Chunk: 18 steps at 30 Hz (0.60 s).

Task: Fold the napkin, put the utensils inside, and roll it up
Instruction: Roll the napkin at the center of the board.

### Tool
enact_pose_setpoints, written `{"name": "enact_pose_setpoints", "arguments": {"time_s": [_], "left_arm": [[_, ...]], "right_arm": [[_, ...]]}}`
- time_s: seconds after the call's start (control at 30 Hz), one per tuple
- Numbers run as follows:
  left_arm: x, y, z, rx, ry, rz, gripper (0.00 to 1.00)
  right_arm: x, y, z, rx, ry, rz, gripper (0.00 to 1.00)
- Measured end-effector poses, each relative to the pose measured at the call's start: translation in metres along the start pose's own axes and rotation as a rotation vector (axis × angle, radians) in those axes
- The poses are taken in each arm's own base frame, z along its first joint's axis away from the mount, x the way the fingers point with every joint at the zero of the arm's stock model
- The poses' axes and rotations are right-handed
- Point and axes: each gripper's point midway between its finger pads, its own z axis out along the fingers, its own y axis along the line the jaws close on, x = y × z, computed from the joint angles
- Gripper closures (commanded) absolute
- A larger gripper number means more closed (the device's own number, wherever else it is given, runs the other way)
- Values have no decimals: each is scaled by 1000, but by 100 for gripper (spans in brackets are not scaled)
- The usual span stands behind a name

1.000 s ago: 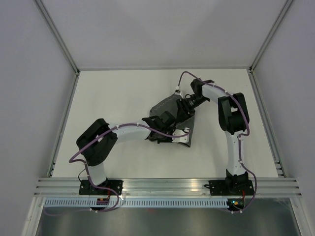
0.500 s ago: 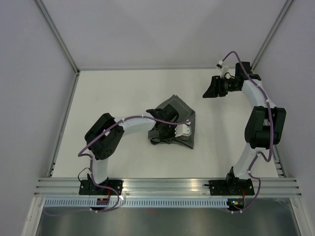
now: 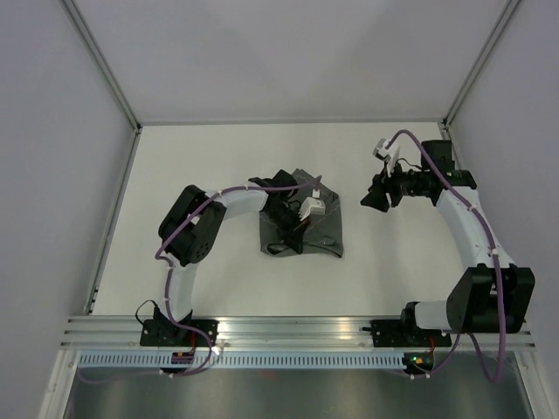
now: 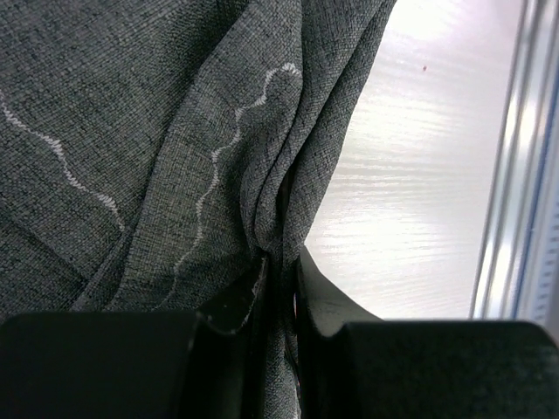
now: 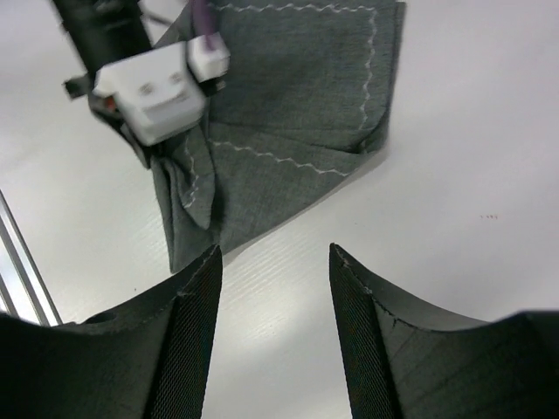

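The napkin (image 3: 325, 234) lies bunched at the centre of the top view, on the white tabletop (image 3: 218, 157). The left claw (image 4: 281, 266) is clenched on a fold of it, so this arm is nearer. The right claw (image 5: 275, 262) is released and empty, right of the napkin, apart, facing it.

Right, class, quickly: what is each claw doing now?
Left claw: closed, pinching a fold of the napkin.
Right claw: open, holding nothing.
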Motion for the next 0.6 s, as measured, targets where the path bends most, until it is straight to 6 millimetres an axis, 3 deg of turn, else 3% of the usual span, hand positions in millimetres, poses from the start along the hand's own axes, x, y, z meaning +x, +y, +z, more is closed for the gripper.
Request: {"name": "enact_pose_setpoints", "arguments": {"time_s": [0.13, 0.27, 0.33, 0.43, 0.6], "left_arm": [[0, 2, -1, 87, -51, -117, 98], [2, 1, -1, 145, -81, -196, 98], [2, 0, 0, 166, -88, -229, 98], [2, -1, 1, 199, -97, -281, 98], [1, -2, 3, 243, -108, -355, 98]], "right_arm": [[16, 43, 16, -70, 46, -175, 42], [49, 96, 47, -178, 128, -334, 43], [65, 112, 62, -213, 167, -404, 45], [83, 125, 81, -232, 208, -493, 45], [98, 126, 104, -207, 241, -611, 48]]}}
